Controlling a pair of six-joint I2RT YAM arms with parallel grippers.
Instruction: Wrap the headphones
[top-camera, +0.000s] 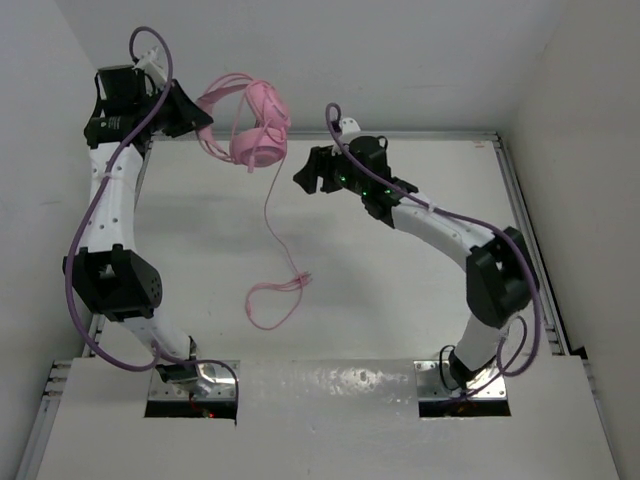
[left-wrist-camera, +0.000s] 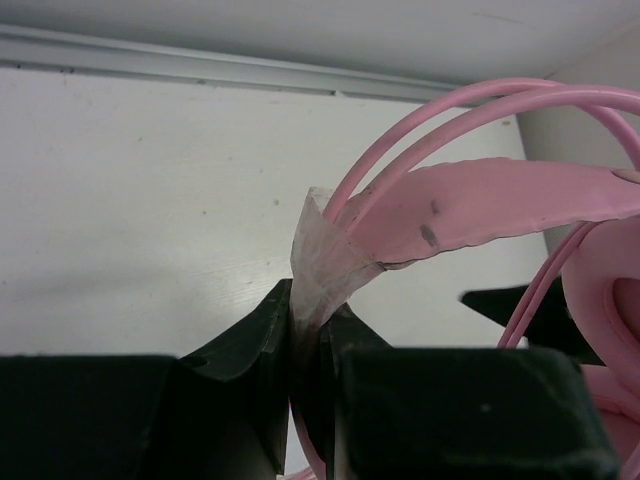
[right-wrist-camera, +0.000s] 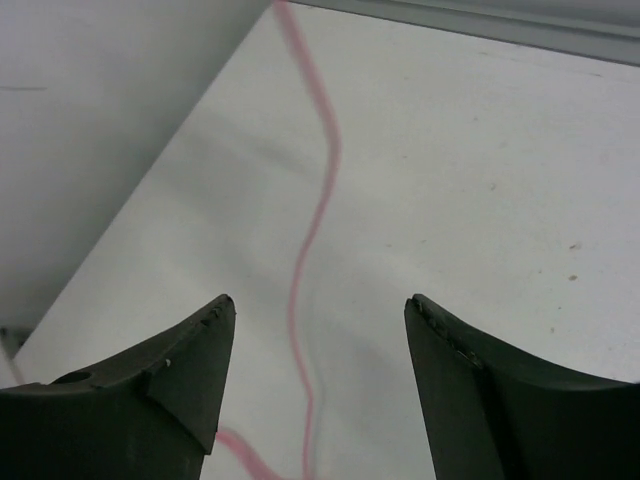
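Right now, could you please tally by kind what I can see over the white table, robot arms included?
Small pink over-ear headphones, with long thin pink cord attached: 1
White jointed robot arms: 2 (left arm, right arm)
Total: 3

- Bright, even overhead light; faint soft shadows on the white table (top-camera: 400, 290).
- Glare on the glossy near panel (top-camera: 340, 385).
- In the right wrist view the pink cord (right-wrist-camera: 322, 200) looks blurred.
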